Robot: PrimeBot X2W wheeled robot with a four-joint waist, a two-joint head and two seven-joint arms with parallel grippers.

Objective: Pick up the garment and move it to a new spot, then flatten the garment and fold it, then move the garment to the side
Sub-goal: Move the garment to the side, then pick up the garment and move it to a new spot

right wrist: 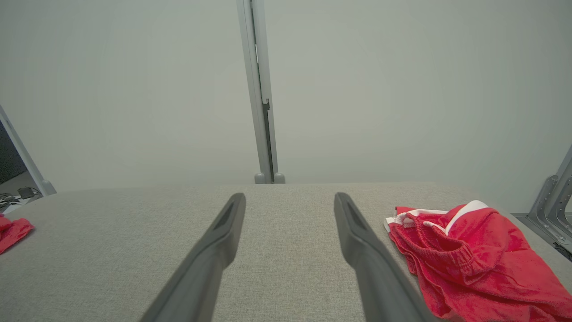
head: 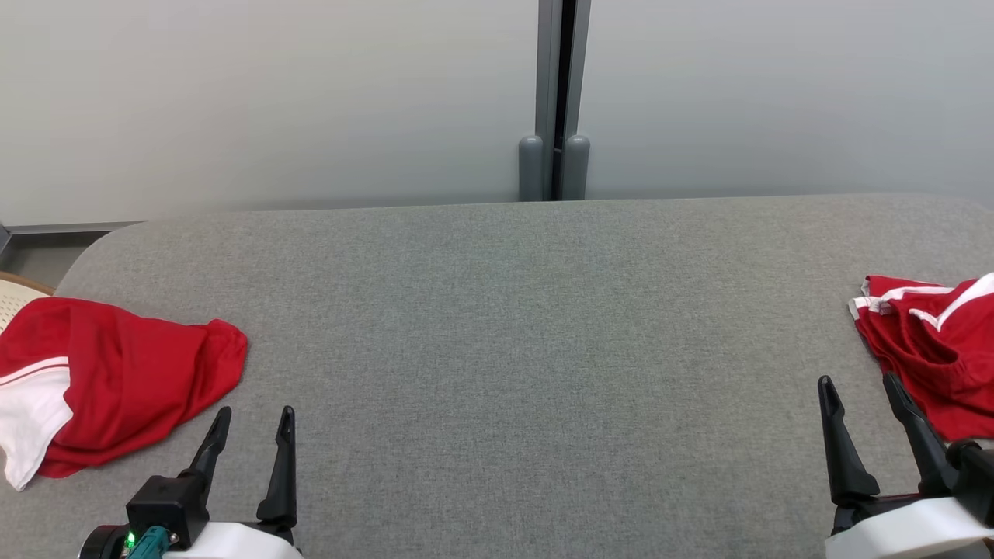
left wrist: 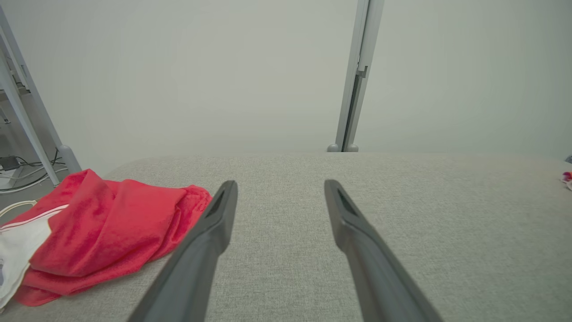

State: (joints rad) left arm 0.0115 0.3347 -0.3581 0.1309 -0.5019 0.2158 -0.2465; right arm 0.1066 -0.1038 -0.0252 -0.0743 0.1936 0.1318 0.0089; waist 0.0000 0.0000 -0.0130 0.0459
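Both arms are held at the near edge of the grey fabric-covered table (head: 528, 349), forearms cut off by the bottom of the head view. The left gripper (head: 256, 413) points away from the robot, its two dark fingers spread apart and empty, tips well above the cloth surface. The right gripper (head: 858, 382) has the same pose on the other side, fingers parted with nothing between them. The two are well apart, with bare table between them.

A red and white garment (head: 132, 373) lies bunched at the table's left end, just beside the left gripper's outer finger but not touching it. Its white part runs off the left edge of the head view. A pair of red shorts (head: 932, 349), with an elastic waistband and white stripes, lies crumpled at the right end. The right gripper's outer finger overlaps the shorts in the head view, and whether it touches them cannot be told. The shorts are cut off at the right edge there.

Behind the table stand pale wall panels joined by a grey post (head: 555, 101). A pale perforated object (head: 15, 293) at the far left is too cropped to identify.
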